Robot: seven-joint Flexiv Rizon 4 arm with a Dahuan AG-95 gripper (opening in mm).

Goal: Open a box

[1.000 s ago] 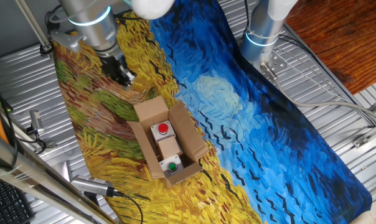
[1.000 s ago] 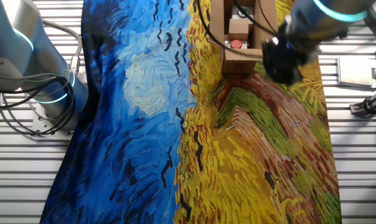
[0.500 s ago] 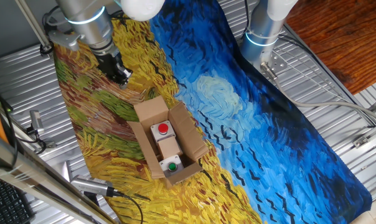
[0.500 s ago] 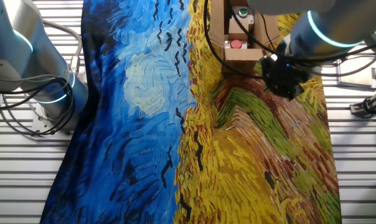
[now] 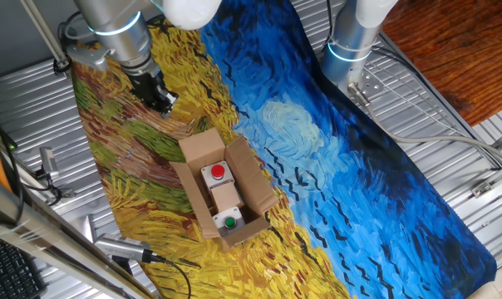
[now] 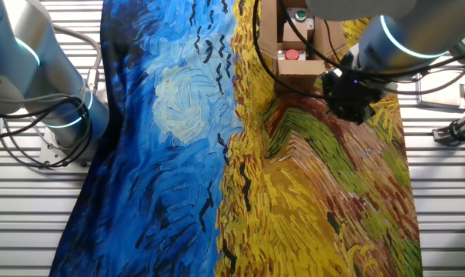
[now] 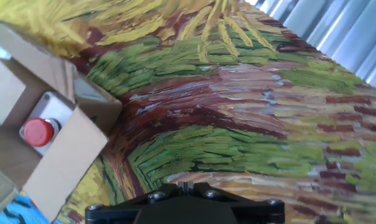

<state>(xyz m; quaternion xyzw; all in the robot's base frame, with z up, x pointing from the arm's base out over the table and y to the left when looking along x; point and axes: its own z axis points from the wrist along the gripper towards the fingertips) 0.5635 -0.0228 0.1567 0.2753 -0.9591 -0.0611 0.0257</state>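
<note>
Near the worktop's yellow far corner our gripper (image 5: pixel 158 97) hangs clear of the box (image 5: pixel 223 190); its jaws are shut. Toward mid-cloth the box sits with flaps spread, red button (image 7: pixel 38 131) exposed. Opening seems done; next, probably only withdrawing.

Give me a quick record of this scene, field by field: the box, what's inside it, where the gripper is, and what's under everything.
box: brown cardboard box, flaps folded outward, open on top
contents: tan insert with a red button and a green button
gripper: gripper apart from the box, holding nothing; the fingers are closed
surface: painted cloth, yellow and blue, spread over the table
task state: box already open
</note>
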